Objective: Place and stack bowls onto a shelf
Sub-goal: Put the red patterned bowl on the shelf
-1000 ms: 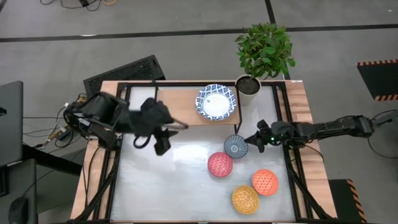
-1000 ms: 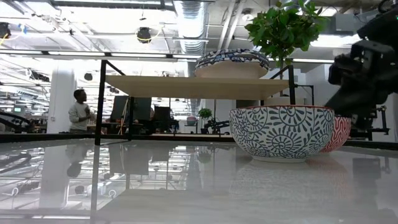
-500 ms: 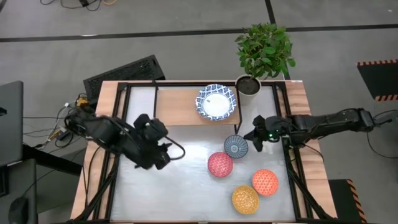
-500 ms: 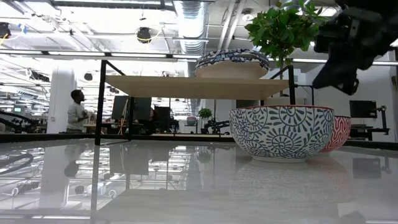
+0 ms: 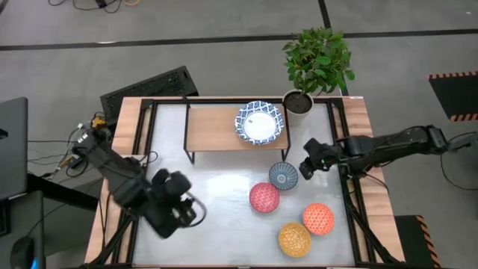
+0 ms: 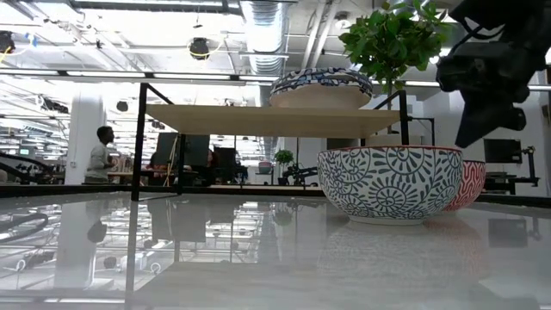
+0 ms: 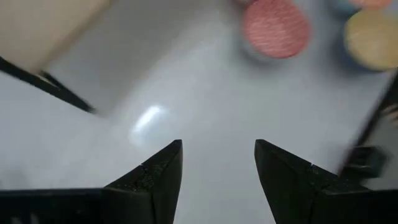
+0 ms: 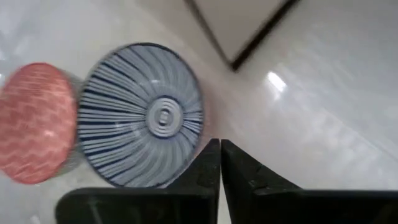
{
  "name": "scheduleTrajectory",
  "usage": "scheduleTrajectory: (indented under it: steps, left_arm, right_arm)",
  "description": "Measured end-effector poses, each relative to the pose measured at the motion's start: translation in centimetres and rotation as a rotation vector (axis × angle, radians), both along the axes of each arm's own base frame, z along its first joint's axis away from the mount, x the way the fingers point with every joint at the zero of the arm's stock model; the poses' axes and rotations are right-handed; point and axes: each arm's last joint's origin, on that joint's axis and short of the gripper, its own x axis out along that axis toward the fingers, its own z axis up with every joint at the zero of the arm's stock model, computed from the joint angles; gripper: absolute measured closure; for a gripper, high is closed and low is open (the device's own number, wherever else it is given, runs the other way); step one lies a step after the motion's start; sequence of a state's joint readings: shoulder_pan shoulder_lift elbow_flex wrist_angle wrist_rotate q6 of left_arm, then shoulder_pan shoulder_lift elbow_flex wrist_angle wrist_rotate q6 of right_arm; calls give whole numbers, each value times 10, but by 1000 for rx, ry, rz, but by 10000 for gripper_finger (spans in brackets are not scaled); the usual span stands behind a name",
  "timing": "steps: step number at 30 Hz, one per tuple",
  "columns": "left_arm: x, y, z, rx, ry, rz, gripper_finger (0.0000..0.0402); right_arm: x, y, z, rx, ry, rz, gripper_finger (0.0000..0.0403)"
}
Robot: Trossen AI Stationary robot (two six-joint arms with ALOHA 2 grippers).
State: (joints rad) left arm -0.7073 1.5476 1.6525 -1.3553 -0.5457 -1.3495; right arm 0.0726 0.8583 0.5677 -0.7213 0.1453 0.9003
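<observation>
A wide blue-and-white bowl sits on the light-wood shelf toward its right end; it also shows in the low view. On the table stand the small bowls: grey-blue, pink-red, orange-red and yellow-orange. My right gripper is shut and hangs just right of and above the grey-blue bowl, touching nothing. My left gripper is open over bare table at the near left, nothing between its fingers.
A potted plant stands at the shelf's far right corner. The table's black frame rails run along both sides. Bare tabletop lies between the shelf and my left gripper. A person stands far off in the room.
My left gripper has swung from beside the shelf toward the table's near left and come down, rolling as it went, and has stayed open. My right gripper has risen beside the grey-blue bowl and tipped to point more steeply down. The bowls have kept their places.
</observation>
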Motion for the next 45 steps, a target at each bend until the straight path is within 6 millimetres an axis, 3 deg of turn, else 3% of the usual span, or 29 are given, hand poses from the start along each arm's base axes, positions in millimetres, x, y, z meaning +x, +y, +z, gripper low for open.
scheduleTrajectory:
  steps: [5,9,15,29,38,45]
  left_arm:
    - [-20,-10,-24,-87,-188,141,216]
    - [-11,-10,-59,-140,-220,216,216]
    - [27,-4,-100,-220,-350,231,216]
    - [123,42,-150,-421,-482,406,216]
    - [184,55,-166,-448,-414,376,216]
    - [199,53,-168,-382,-238,389,216]
  right_arm:
    - [2,-1,-1,-9,106,-48,385]
    - [4,0,-7,7,162,-46,367]
    - [-5,1,-15,31,314,-83,341]
    - [-9,-1,-15,-28,361,-42,341]
    - [-8,-1,-15,-52,351,1,341]
    - [-6,-1,-15,-69,335,7,340]
